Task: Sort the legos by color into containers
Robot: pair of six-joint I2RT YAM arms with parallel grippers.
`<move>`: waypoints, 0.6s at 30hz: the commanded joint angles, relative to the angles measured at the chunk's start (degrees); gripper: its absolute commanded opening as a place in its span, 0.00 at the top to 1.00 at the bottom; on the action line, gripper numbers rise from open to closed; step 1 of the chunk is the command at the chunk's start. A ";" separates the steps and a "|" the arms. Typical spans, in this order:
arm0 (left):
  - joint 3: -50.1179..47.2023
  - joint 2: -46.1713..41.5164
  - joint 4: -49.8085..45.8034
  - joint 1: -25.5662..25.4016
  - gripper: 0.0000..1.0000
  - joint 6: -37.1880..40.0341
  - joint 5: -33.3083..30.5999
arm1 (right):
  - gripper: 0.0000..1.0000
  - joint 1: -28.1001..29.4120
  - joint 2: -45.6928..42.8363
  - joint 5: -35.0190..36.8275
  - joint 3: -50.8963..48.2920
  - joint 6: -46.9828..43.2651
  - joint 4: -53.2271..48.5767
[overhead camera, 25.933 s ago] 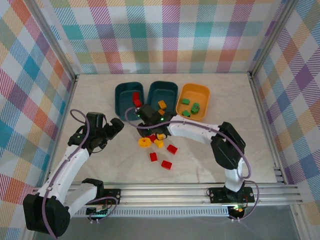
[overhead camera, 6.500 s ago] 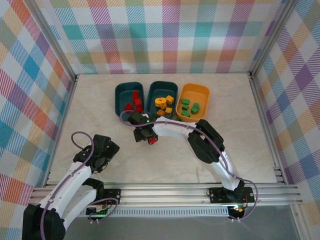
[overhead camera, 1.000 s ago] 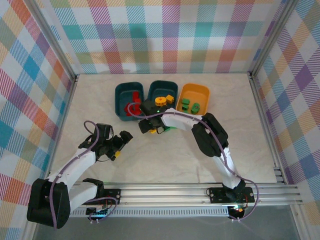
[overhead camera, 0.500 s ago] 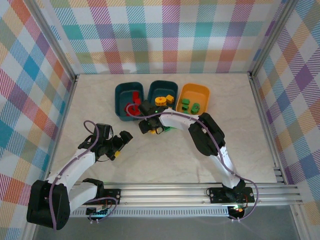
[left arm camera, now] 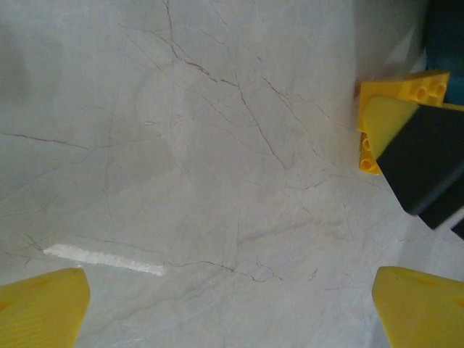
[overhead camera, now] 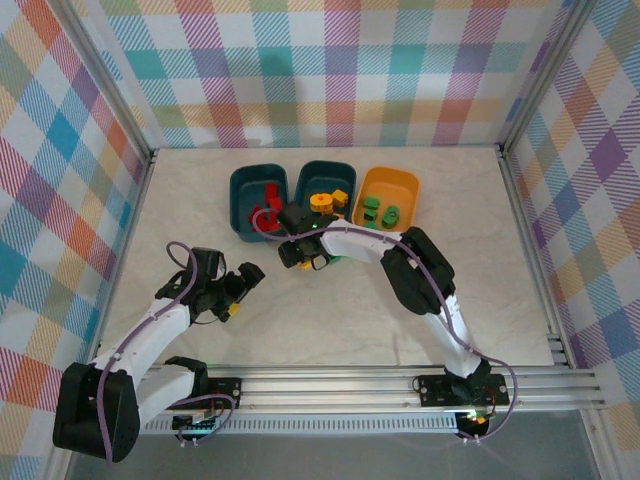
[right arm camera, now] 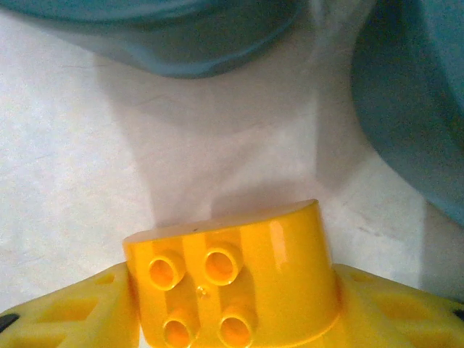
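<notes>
**Yellow brick between the right jaws, its tub just beyond**

The right gripper [overhead camera: 305,257] sits low on the table [overhead camera: 470,260], its jaws flanking a yellow brick [right arm camera: 228,290] (four studs, squarish, no real long axis) and lying against both its sides. Whether they truly pinch it cannot be told. The middle teal tub [overhead camera: 326,171], holding yellow pieces [overhead camera: 322,203], lies just beyond this gripper. The left gripper [overhead camera: 243,284], jaws wide and empty, is farther off.

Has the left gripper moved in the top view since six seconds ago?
Yes. The left gripper has moved right and up the picture, closer to the left teal tub.
</notes>
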 commanded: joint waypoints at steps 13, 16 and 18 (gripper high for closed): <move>3.35 -1.08 -1.15 -0.61 0.00 1.49 0.05 | 0.43 -9.73 -7.91 -1.65 2.60 0.37 0.45; 4.07 -1.18 -1.18 -1.02 0.00 1.29 0.22 | 0.43 -13.16 -4.56 -3.06 6.33 -0.43 -1.77; 4.53 -1.02 -1.13 -1.24 0.00 1.21 0.12 | 0.42 -14.52 -2.41 -3.59 9.47 -1.26 -3.80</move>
